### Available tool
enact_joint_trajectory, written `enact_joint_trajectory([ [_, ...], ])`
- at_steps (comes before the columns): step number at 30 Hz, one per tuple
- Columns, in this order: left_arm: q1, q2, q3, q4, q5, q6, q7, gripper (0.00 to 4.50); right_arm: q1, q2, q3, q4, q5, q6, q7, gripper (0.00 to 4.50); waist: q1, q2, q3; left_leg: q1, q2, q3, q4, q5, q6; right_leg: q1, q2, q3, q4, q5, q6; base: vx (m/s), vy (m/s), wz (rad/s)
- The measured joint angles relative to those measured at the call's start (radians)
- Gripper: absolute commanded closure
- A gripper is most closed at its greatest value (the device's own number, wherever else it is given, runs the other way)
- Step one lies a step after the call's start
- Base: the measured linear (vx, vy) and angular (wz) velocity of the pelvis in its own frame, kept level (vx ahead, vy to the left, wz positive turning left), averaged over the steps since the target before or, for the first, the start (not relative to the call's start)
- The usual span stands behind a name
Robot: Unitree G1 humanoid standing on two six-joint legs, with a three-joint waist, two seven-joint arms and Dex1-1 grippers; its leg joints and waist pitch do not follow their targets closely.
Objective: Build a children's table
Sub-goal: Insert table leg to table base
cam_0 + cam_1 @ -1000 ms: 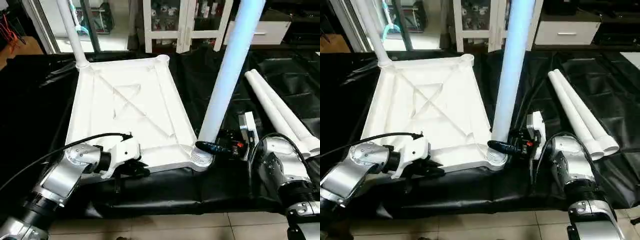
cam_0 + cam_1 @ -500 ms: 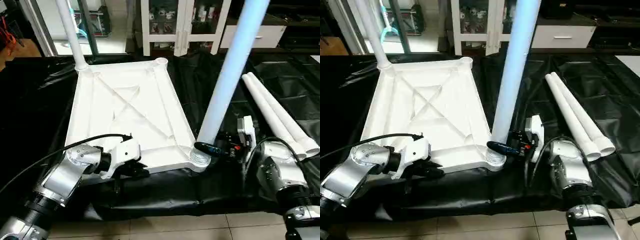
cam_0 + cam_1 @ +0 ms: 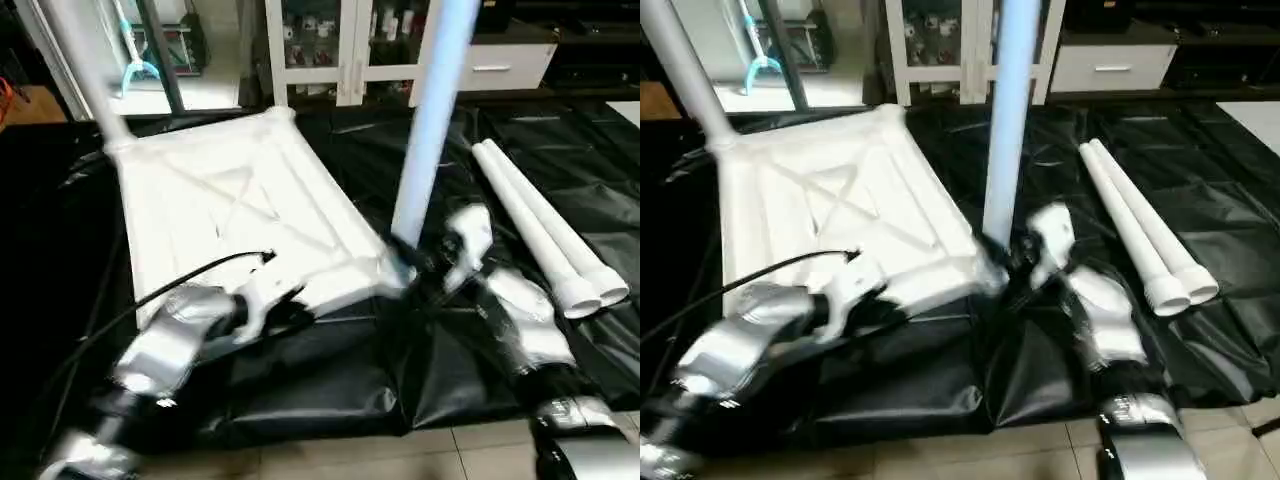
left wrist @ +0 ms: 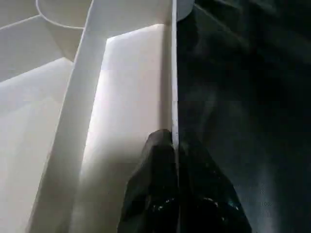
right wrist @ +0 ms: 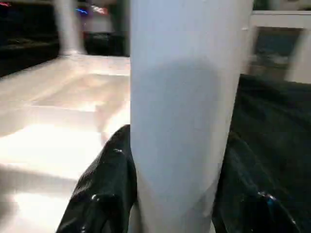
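So we've got the tabletop (image 3: pixel 235 215) lying underside-up on the black sheet (image 3: pixel 330 370), and everything hangs off that. Our right gripper (image 3: pixel 420 262) is clamped around the base of the upright leg (image 3: pixel 428 130) right at the tabletop's near right corner; in the right wrist view one finger (image 5: pixel 104 187) sits on each side of the tube, so that's a proper grasp. The leg's long axis runs straight up out of that corner, jaws square across it. Our left gripper (image 4: pixel 177 194) is pinched shut on the thin near edge of the tabletop, around the middle, with one finger on each side of the rim. Another leg (image 3: pixel 680 75) already stands at the far left corner. Two spare legs (image 3: pixel 545 235) lie side by side to the right of the tabletop, nearest the right arm, so that arm looks like the one to fetch them.
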State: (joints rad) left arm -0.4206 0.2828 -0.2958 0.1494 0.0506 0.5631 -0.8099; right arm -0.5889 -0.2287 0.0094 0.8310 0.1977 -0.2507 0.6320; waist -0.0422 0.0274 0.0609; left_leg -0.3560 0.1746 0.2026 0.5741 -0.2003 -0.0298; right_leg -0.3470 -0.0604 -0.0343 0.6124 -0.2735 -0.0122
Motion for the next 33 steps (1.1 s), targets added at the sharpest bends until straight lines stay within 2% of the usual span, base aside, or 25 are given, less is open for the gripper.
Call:
enact_joint_trajectory([
  [2, -0.047, -0.098, 0.008, 0.043, 0.028, 0.062, 0.100, 4.50, -0.051, 0.031, 0.001, 0.049, -0.056, 0.001, -0.194, 2.66, 0.001, 0.001, 0.002, -0.002, -0.001, 0.000, 0.000, 0.000, 0.000, 0.000, -0.001, 0.000, -0.001, 0.000, 0.000, 0.000, 0.000, 0.00],
  [4, -0.099, -0.204, 0.010, 0.106, 0.049, 0.090, 0.212, 4.50, -0.093, 0.053, -0.002, 0.093, -0.100, 0.004, -0.393, 2.66, 0.013, 0.002, 0.006, -0.005, -0.003, 0.003, 0.000, 0.000, 0.000, -0.001, -0.001, 0.005, -0.003, 0.000, 0.000, 0.000, 0.000, 0.00],
  [6, -0.125, -0.245, 0.009, 0.145, 0.051, 0.091, 0.257, 4.50, -0.106, 0.073, -0.015, 0.108, -0.120, 0.004, -0.500, 2.66, 0.022, 0.002, 0.006, -0.007, -0.005, 0.005, 0.000, 0.000, 0.001, -0.001, 0.000, 0.013, -0.003, 0.000, 0.001, 0.000, 0.000, 0.00],
  [10, -0.138, -0.259, 0.009, 0.157, 0.049, 0.094, 0.272, 4.50, -0.116, 0.102, -0.044, 0.115, -0.124, 0.002, -0.573, 2.66, 0.021, 0.001, 0.005, -0.011, -0.009, 0.005, -0.002, -0.002, 0.004, -0.003, 0.000, 0.019, -0.006, 0.000, 0.003, 0.000, 0.000, 0.00],
  [15, -0.134, -0.235, 0.005, 0.127, 0.049, 0.113, 0.272, 4.50, -0.121, 0.120, -0.066, 0.135, -0.121, -0.042, -0.567, 2.66, 0.019, -0.002, 0.007, -0.014, -0.008, 0.005, -0.002, -0.001, 0.004, -0.003, 0.000, 0.019, -0.006, 0.003, 0.007, 0.000, 0.000, 0.00],
  [18, -0.133, -0.230, 0.005, 0.122, 0.045, 0.113, 0.271, 4.50, -0.121, 0.128, -0.091, 0.152, -0.109, -0.077, -0.551, 2.66, 0.019, -0.002, 0.009, -0.014, -0.008, 0.005, -0.003, -0.002, 0.004, -0.009, 0.000, 0.020, -0.006, 0.003, 0.008, 0.000, 0.000, 0.00],
  [22, -0.122, -0.202, 0.001, 0.107, 0.031, 0.075, 0.243, 4.50, -0.112, 0.132, -0.138, 0.145, -0.054, -0.098, -0.467, 2.66, 0.019, -0.003, 0.009, -0.020, -0.008, 0.006, -0.006, -0.001, 0.004, -0.014, 0.001, 0.020, -0.006, 0.003, 0.008, 0.000, 0.000, 0.00],
  [23, -0.112, -0.181, 0.000, 0.095, 0.025, 0.045, 0.218, 4.50, -0.107, 0.132, -0.149, 0.131, -0.034, -0.092, -0.426, 2.66, 0.019, -0.003, 0.009, -0.023, -0.008, 0.006, -0.006, 0.002, 0.008, -0.015, 0.001, 0.020, -0.004, 0.003, 0.009, 0.000, 0.000, 0.00],
  [26, -0.076, -0.090, 0.008, 0.044, -0.009, -0.031, 0.127, 4.50, -0.065, 0.119, -0.167, 0.070, 0.037, -0.074, -0.240, 2.66, 0.019, -0.017, 0.013, -0.030, -0.001, 0.006, -0.004, 0.006, 0.010, -0.021, 0.006, 0.017, -0.002, 0.004, 0.010, 0.000, 0.000, 0.00],
  [30, -0.063, -0.033, 0.020, 0.038, -0.018, -0.073, 0.061, 4.50, -0.043, 0.098, -0.191, 0.055, 0.107, -0.064, -0.084, 2.66, 0.012, -0.017, 0.014, -0.030, -0.001, 0.006, -0.004, 0.005, 0.012, -0.021, 0.006, 0.018, -0.002, 0.004, 0.010, 0.000, 0.000, 0.00],
  [33, -0.061, -0.027, 0.021, 0.040, -0.018, -0.085, 0.057, 4.50, -0.036, 0.066, -0.191, 0.057, 0.111, -0.066, -0.010, 2.66, 0.011, -0.015, 0.015, -0.029, -0.001, 0.006, -0.004, 0.005, 0.011, -0.020, 0.006, 0.018, -0.002, 0.004, 0.009, 0.000, 0.000, 0.00],
])
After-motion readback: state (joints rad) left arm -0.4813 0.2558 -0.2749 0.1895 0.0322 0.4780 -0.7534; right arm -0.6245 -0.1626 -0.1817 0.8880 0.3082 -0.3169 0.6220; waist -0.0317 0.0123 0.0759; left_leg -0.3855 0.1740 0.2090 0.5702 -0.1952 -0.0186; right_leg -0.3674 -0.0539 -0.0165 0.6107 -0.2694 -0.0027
